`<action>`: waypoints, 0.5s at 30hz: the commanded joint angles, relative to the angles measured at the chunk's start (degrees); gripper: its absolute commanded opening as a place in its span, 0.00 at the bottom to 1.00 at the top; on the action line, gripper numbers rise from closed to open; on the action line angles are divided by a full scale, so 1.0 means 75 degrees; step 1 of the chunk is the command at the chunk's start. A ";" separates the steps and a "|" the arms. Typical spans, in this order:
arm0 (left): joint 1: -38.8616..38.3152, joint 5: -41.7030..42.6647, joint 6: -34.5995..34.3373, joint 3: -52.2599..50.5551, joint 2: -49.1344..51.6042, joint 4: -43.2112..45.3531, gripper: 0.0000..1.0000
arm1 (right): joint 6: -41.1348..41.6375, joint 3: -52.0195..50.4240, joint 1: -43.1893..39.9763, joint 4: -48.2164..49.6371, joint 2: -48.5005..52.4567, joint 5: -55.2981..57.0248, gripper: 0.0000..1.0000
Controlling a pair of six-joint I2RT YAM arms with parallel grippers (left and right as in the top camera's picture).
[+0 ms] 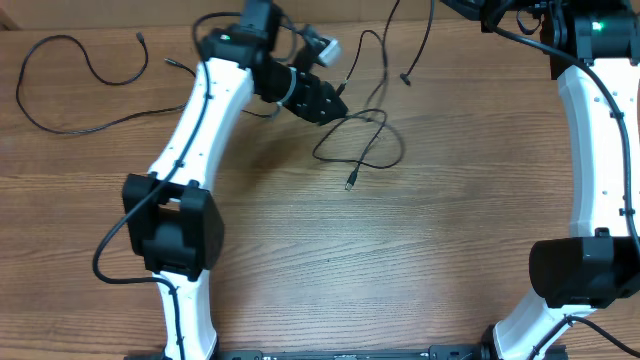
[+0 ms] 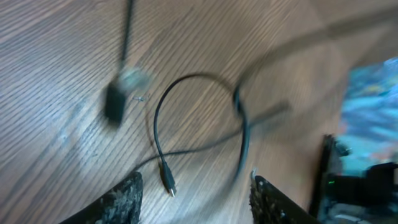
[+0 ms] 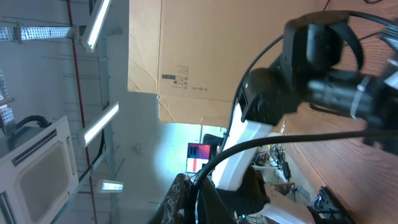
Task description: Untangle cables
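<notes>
Three thin black cables show in the overhead view. One looped cable (image 1: 362, 140) lies mid-table, its plug (image 1: 349, 185) pointing toward the front. My left gripper (image 1: 330, 103) hovers just left of that loop. In the left wrist view it (image 2: 196, 179) stands open, with the loop (image 2: 193, 76) and its plug (image 2: 168, 183) on the wood between the fingers, held by neither. A long cable (image 1: 60, 85) sprawls at the far left. My right gripper (image 3: 198, 186) is raised at the back right, shut on a black cable (image 3: 298, 138). Another strand (image 1: 420, 45) hangs down from the back edge.
The left arm's white link (image 1: 205, 110) crosses the left half of the table (image 1: 400, 260). The right arm (image 1: 600, 130) stands along the right edge. A cardboard box (image 3: 186, 50) and shop clutter lie beyond the table.
</notes>
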 commanded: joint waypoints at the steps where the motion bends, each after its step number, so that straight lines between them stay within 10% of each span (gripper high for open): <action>1: 0.0425 0.1070 0.0341 0.0090 -0.0376 -0.0198 0.57 | -0.0117 0.0187 0.0017 0.0055 -0.0318 0.0020 0.04; 15: -0.0242 0.0227 0.1408 0.0070 -0.0347 -0.0723 0.70 | -0.0108 0.0187 0.0020 0.0052 -0.0318 0.0108 0.04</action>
